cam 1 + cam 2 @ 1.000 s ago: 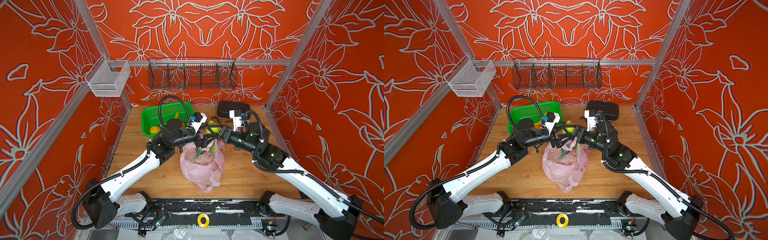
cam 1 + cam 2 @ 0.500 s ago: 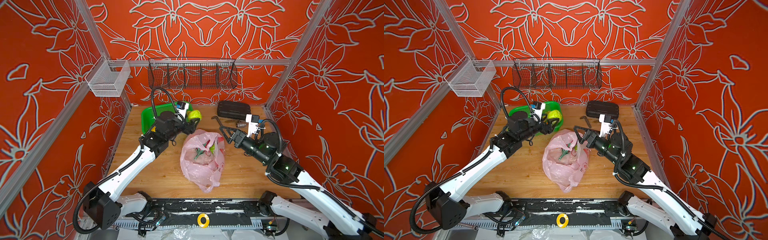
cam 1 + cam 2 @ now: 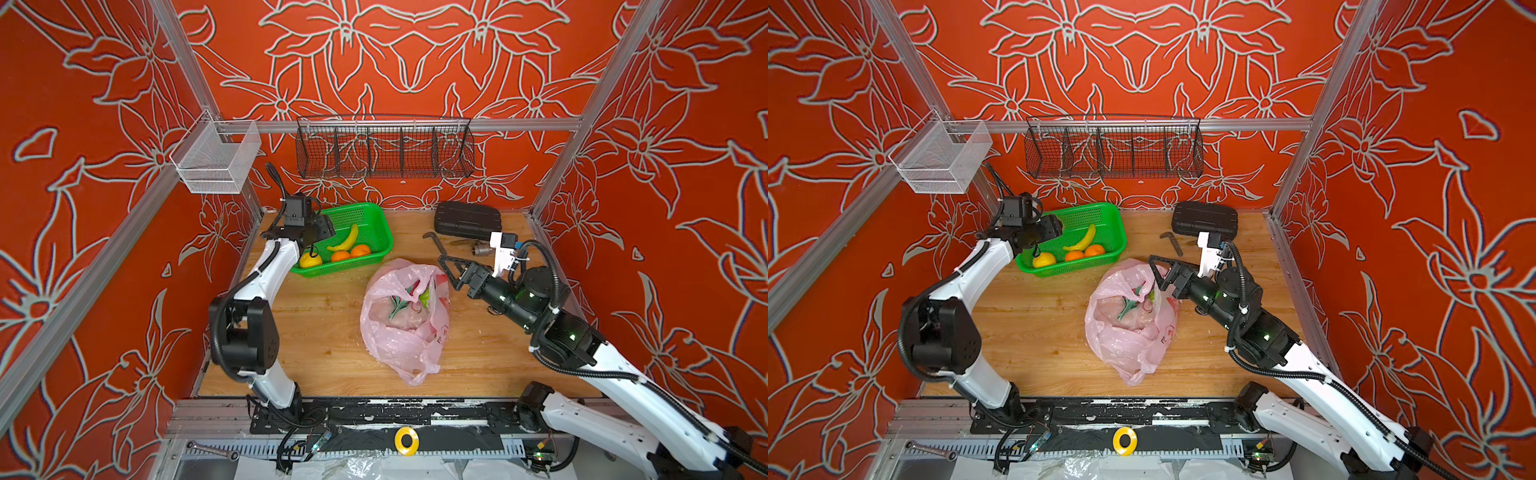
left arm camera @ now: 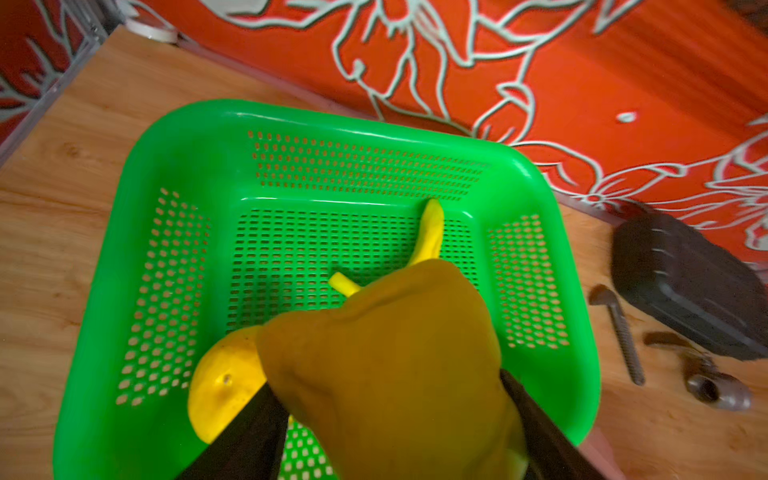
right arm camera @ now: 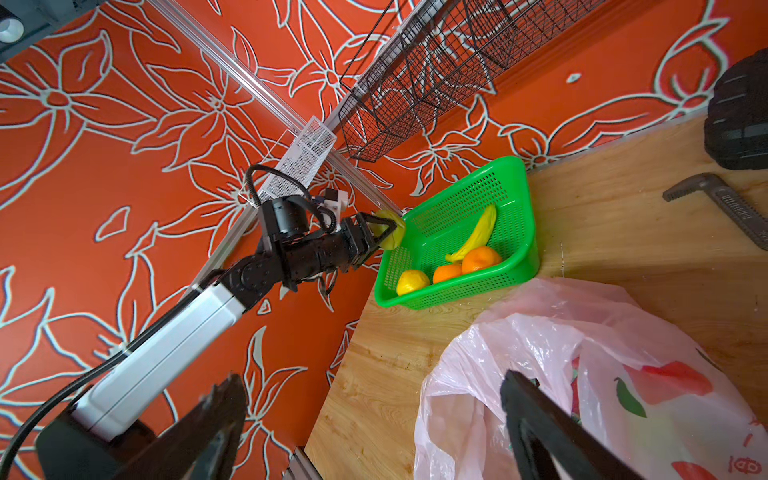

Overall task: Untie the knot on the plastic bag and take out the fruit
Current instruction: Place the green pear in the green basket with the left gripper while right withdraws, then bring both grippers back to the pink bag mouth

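In a top view the bag (image 3: 407, 332) lies just beside the basket (image 3: 384, 232), its mouth loose, and the right gripper (image 3: 447, 272) is spread empty at it. Left wrist: the left gripper (image 4: 384, 382) clamps a yellowish fruit (image 4: 386, 332) over the basket. Right wrist: the film looks flimsy and slippery, so pinch its edge.

Close to your left wrist lens, the fruit (image 4: 395, 353) blurs and hides much of the banana (image 4: 430, 232). Inside the bag (image 3: 399, 345), shapes are too murky through the plastic for you to name.
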{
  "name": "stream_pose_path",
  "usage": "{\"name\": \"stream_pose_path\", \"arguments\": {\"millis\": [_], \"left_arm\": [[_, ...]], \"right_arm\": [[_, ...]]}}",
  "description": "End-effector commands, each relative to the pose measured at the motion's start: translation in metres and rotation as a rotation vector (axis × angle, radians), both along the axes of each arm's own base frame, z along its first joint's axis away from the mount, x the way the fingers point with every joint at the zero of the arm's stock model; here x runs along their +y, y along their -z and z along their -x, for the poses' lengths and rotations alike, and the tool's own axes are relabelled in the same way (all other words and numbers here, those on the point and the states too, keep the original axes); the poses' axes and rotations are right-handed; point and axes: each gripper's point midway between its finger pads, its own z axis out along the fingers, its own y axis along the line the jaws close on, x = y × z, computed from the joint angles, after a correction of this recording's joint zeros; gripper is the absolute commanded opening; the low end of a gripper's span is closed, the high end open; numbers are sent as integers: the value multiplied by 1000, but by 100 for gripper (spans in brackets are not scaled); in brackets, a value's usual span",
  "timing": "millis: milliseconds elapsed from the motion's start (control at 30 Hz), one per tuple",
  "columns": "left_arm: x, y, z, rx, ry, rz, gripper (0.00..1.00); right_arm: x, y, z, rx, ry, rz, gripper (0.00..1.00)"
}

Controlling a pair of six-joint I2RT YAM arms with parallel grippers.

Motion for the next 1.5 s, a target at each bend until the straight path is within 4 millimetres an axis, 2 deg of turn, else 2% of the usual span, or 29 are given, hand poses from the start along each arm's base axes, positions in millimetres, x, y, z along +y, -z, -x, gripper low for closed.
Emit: {"name": "stream_pose_path", "arguments": {"millis": [0, 267, 367, 567, 667, 800, 900, 1067, 1267, 1467], "left_arm": [[13, 29, -10, 141, -52, -39, 50], [31, 90, -54, 323, -64, -165, 48], [34, 110, -63, 371, -46, -197, 48], [38, 135, -74, 418, -22, -226, 51], [40, 141, -74, 435, -22, -209, 57], [38, 139, -73, 434, -9, -151, 81], [42, 130, -70, 427, -24, -97, 94], [34, 98, -63, 379, -13, -55, 95], [10, 30, -37, 238, 19, 71, 95], [-32, -50, 10, 43, 116, 150, 95]], "right_arm": [[-5, -1, 0, -14, 16, 5, 97], [-17, -4, 8, -27, 36, 22, 97], [-21, -5, 11, -36, 44, 24, 97], [-22, -4, 12, -31, 45, 34, 97], [-22, -4, 11, -33, 45, 32, 97], [-21, -6, 11, -33, 43, 30, 97], [-21, -8, 11, -36, 41, 29, 97], [-21, -5, 11, -28, 42, 25, 97], [-18, 3, 8, -17, 38, 45, 97], [-1, 29, 0, 37, -16, 167, 96]]}}
